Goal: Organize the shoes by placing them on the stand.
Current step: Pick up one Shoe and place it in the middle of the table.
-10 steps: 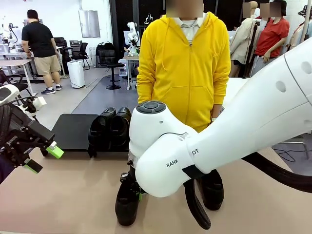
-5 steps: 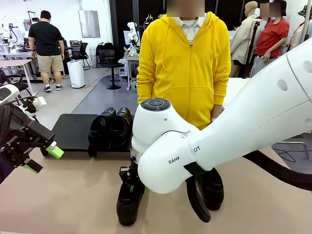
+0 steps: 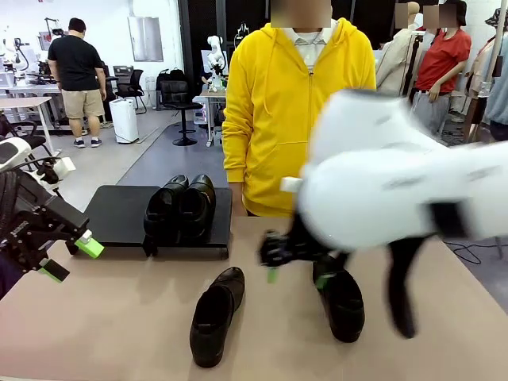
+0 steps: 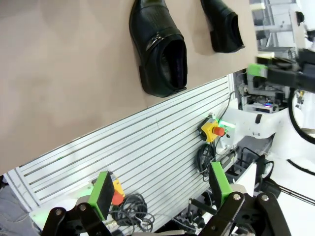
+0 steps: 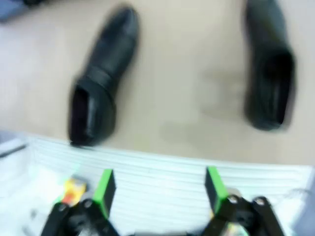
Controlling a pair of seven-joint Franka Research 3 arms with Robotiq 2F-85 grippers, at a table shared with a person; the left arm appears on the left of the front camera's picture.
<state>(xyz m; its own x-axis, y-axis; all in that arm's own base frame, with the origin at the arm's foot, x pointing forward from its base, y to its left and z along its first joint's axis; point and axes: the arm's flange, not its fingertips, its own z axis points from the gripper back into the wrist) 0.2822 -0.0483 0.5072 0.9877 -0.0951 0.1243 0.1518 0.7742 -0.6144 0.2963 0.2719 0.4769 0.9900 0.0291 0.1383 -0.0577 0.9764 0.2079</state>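
Dana: Right arm has swung up and off toward the stand's [image 3: 119,210] right since a second ago. The right gripper [image 3: 272,255] has come off the front shoe [image 3: 214,315], and its jaws are spread and empty.

Lee: Where are the shoes?

Dana: The placed pair [image 3: 181,208] sits side by side on the stand's right section. The front shoe lies on the table [image 3: 111,325], on the robot's side of the stand's right end, toe toward the stand. The other loose shoe [image 3: 343,302] lies well off to the stand's right.

Lee: And the left gripper [image 3: 73,259]?

Dana: It hangs off the stand's left front corner, jaws spread, holding nothing.

Lee: What worries you?

Dana: Glossy leather. A pinch on a rounded toe could slip and drop the shoe short of the stand. The free room is on the stand's left section, so a carry across may clip the placed pair. The person [image 3: 298,119] also stands at the table's far edge, to the right of the stand, and a fast swing would pass close.
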